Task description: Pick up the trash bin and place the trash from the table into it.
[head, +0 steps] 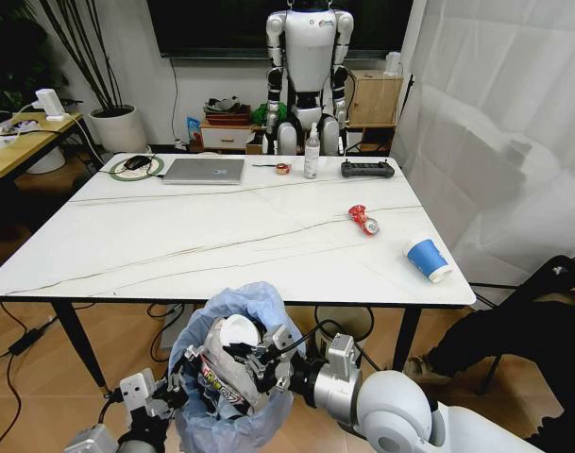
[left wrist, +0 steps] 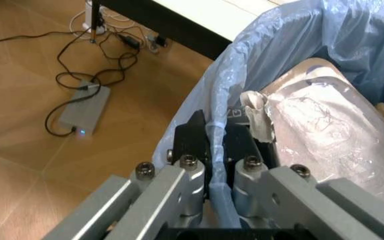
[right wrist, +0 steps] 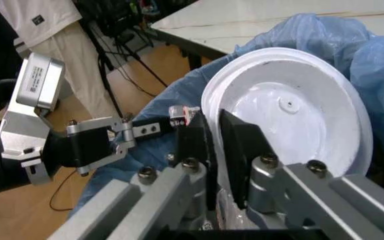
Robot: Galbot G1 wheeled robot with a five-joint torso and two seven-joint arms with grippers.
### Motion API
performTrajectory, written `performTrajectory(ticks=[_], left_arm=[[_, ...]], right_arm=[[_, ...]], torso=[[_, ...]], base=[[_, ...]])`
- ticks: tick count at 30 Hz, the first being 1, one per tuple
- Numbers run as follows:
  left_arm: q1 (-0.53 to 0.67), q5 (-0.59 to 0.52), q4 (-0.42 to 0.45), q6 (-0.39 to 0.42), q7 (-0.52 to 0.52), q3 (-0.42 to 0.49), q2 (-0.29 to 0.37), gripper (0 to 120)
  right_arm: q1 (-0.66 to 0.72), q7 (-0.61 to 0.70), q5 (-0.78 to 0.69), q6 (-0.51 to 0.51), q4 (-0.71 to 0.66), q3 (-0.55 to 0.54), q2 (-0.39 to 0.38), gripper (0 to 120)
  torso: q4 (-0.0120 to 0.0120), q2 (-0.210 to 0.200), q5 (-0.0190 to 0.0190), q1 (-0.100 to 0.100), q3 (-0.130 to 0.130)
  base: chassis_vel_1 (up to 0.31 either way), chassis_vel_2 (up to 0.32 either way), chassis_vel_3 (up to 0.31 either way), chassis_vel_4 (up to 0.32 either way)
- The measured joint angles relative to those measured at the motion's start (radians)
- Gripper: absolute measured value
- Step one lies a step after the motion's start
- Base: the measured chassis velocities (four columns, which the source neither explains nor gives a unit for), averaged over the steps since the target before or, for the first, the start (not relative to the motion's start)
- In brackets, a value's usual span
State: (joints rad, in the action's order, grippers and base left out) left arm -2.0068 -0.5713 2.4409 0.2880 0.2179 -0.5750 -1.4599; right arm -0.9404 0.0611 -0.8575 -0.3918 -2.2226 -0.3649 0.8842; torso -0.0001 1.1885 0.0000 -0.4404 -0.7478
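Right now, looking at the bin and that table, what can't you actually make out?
- Trash bin: its base, cut off by the head view's bottom edge; its body, wrapped by the blue bag.
- What lies under the white lid: hidden in the right wrist view by the lid and the right gripper.
- Printing on the red can and blue cup: too small in the head view.

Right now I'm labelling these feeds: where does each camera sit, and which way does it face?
Head: looks down over the white marble-look table; both arms low, at the blue-bagged trash bin.
Left wrist: faces the left gripper, clamped on the bin's bag rim.
Right wrist: faces the right gripper, gripping a round white lid.
All share the bin.
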Motion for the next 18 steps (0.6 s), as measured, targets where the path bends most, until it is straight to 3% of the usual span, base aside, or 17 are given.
performTrajectory(ticks=[18], left_arm=[[0.007, -0.001, -0.02, 0.001, 0.004, -0.003, 0.001, 0]], right_arm=[[0.023, 0.031, -0.053, -0.008, -0.062, 0.096, -0.009, 77]], torso=[[0.0, 0.0, 0.0, 0.0, 0.0]], base=[[0.0, 0.0, 0.0, 0.0]])
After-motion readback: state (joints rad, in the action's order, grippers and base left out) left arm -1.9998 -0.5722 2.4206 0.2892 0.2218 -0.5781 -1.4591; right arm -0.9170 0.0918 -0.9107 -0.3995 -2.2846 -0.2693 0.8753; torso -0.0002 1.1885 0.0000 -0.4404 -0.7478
